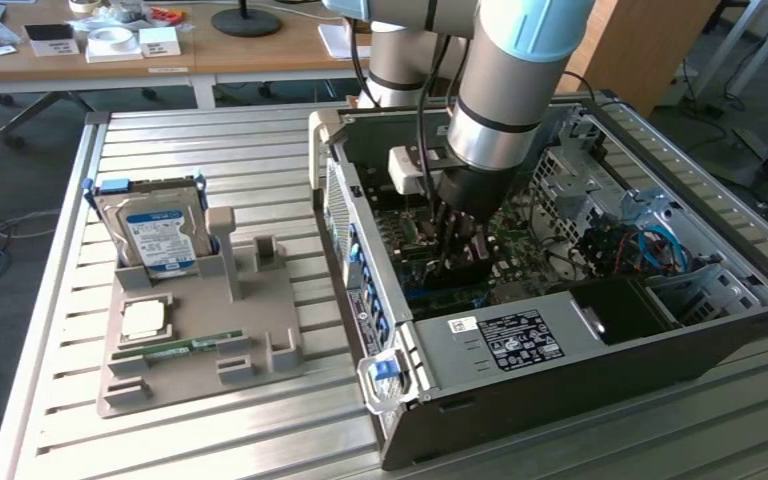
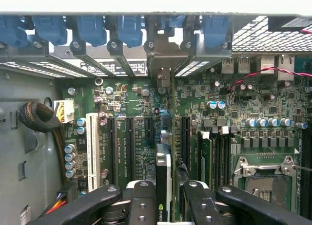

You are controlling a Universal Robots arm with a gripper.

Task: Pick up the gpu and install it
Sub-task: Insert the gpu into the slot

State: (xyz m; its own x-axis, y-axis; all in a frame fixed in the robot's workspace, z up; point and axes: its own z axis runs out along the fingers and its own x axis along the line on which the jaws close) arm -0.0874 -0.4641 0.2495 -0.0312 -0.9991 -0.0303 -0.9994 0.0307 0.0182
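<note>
Jaws [image 2: 165, 205] of mine were clamped on the gpu [image 2: 164, 186], held edge-on down inside the open computer case [image 1: 704, 250], right above the motherboard [image 2: 146, 108] slots.

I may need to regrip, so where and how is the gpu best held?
Grip the gpu by its upper edge, fingers pressing its two flat faces, coming straight down from the case's open side. It stands on edge above the motherboard slots, so only that thin top is free, as the gripper holds it.
</note>
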